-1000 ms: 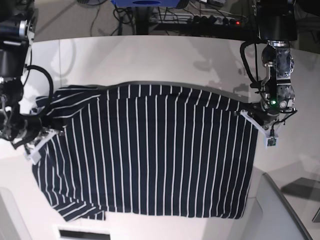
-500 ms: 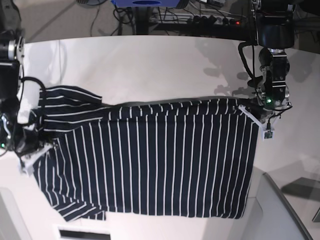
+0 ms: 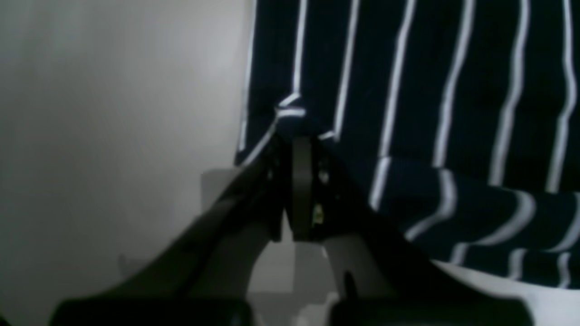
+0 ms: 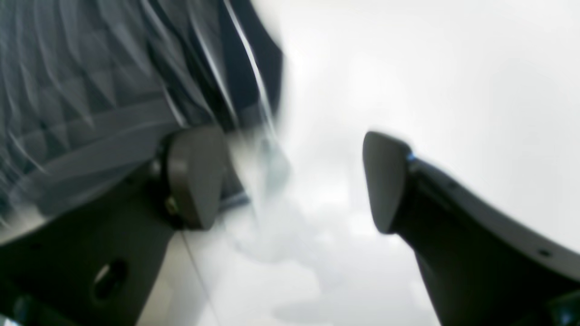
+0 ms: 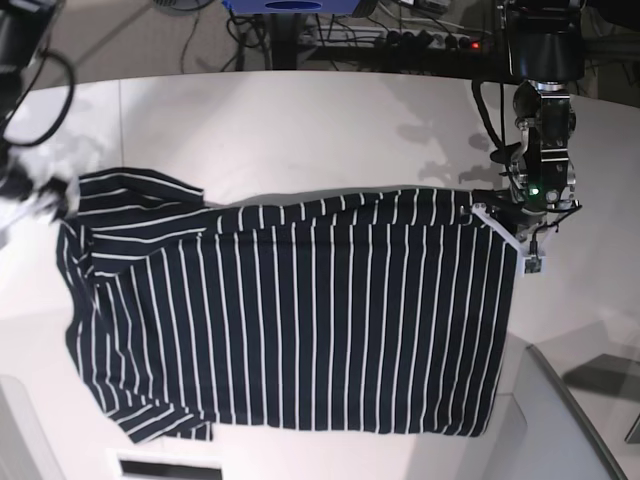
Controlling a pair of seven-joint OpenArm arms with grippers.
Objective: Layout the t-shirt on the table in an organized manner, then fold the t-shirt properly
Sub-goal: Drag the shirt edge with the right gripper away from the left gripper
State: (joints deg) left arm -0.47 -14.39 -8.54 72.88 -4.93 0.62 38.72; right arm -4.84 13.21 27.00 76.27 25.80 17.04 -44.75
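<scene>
Striped t-shirt (image 5: 290, 320), left hand (image 3: 297, 136) pinching edge

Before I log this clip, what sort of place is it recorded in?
Most likely a robotics lab or workshop bench, not a home. A large white table carries only the striped t-shirt, two robot arms work over it, and behind the far edge sit tangled cables and a power strip with a lit red switch.

The broad smooth white worktop (image 5: 300, 130) lies bare behind the dark navy white-striped soft t-shirt (image 5: 290, 320), leaving open passage there. At the shirt's corner the left claw (image 5: 500, 212) blocks that edge. The right claw (image 4: 290, 181) has bare worktop between its spread fingers.
</scene>
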